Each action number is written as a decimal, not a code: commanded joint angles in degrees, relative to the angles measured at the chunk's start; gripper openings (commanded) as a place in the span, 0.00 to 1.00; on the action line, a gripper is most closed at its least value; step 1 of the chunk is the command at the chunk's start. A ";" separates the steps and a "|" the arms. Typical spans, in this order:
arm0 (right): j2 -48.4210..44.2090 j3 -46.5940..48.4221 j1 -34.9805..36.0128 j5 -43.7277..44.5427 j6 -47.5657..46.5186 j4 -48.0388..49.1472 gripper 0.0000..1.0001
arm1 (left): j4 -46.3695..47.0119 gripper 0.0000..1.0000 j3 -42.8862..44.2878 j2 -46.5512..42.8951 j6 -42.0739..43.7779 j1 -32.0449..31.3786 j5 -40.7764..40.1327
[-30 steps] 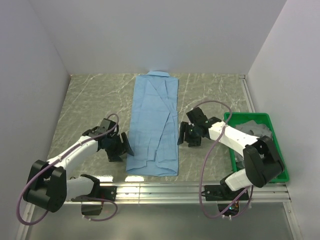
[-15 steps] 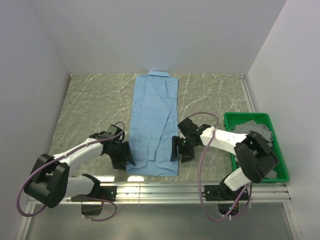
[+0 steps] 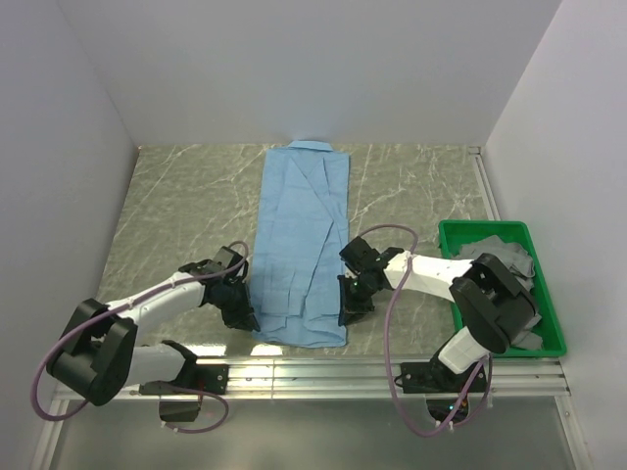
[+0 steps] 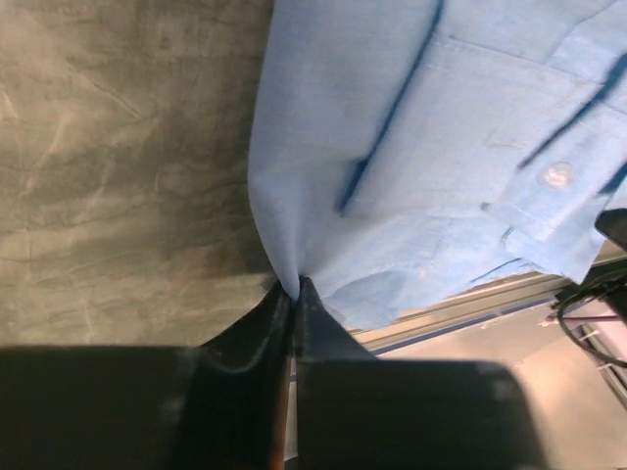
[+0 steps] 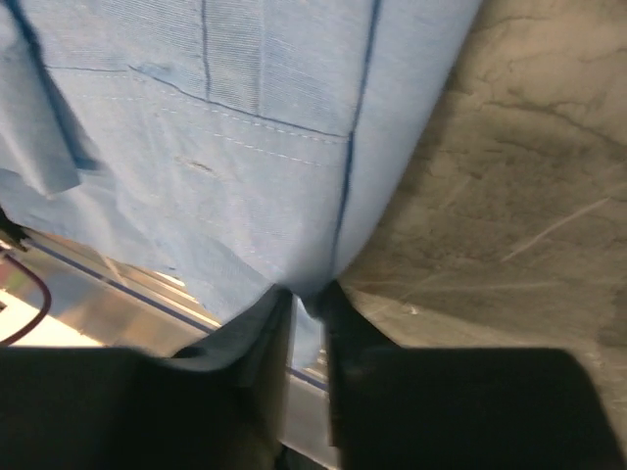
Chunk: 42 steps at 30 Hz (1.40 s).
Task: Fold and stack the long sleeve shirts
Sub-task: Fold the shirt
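1 light blue shirt [image 3: 299, 235] flat on the counter [image 3: 176, 206], left of the green tray [image 3: 485, 224]. Folded to a narrow strip, long axis running near-far: collar at the far end, hem at the near counter edge. Left jaws pressed together, pinching the shirt edge away from the tray, near the hem. Right jaws pinching the tray-side edge, also near the hem. Grey cloth [image 3: 500, 257] in the tray.

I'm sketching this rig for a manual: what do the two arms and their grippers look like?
Both match: white tubular links between bulky black joints on the left arm and right arm. Each trails a looping purple cable. The left gripper and right gripper have plain black fingers. No markings show.
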 commanded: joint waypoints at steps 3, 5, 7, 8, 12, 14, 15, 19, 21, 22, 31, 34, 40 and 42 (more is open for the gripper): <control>-1.51 1.43 0.54 2.56 -1.78 -2.26 0.02 | -1.06 0.01 1.18 -4.57 -1.39 -0.34 0.35; -2.56 1.43 0.54 2.57 -2.48 -3.67 0.00 | -2.30 0.00 2.06 -6.15 -1.57 -0.34 0.70; -4.15 1.61 0.54 2.31 -3.36 -5.25 0.00 | -3.88 0.01 2.85 -7.21 -1.66 -0.34 1.14; -4.67 2.22 0.54 2.48 -3.80 -5.95 0.00 | -4.41 0.01 3.37 -8.00 -1.57 -0.34 1.66; -7.22 5.20 -1.12 3.36 -5.30 -9.38 0.00 | -6.35 0.01 9.16 -8.01 -1.13 -0.25 0.53; -7.58 7.57 -3.40 2.92 -6.26 -10.26 0.00 | -6.43 0.01 11.63 -6.52 -0.43 -0.16 -0.79; -7.67 8.37 -4.37 3.10 -6.70 -10.70 0.00 | -6.09 0.00 13.82 -5.81 -0.08 0.19 -1.75; -5.74 12.76 -8.86 2.58 -8.90 -10.97 0.00 | -4.50 0.01 19.54 -1.07 2.20 3.08 -2.99; -4.08 15.57 -10.87 2.66 -9.60 -10.71 0.00 | -3.19 0.01 22.61 1.74 3.61 5.53 -3.87; -3.28 16.54 -11.58 2.49 -9.95 -10.79 0.00 | -2.49 0.01 23.59 2.71 3.96 6.59 -3.61; 6.56 31.46 -16.95 2.57 -9.70 -9.13 0.00 | 4.02 0.01 36.85 17.54 6.33 13.19 -1.94; 11.04 35.35 -17.30 3.97 -9.34 -8.86 0.00 | 4.99 0.01 42.04 23.34 6.43 14.07 -2.55; 18.87 42.30 -18.71 6.52 -9.34 -8.43 0.00 | 7.01 0.02 49.78 32.32 6.87 14.51 -5.89; 20.71 43.26 -19.59 7.14 -8.99 -7.46 0.00 | 7.10 0.03 52.06 34.26 7.31 14.51 -6.15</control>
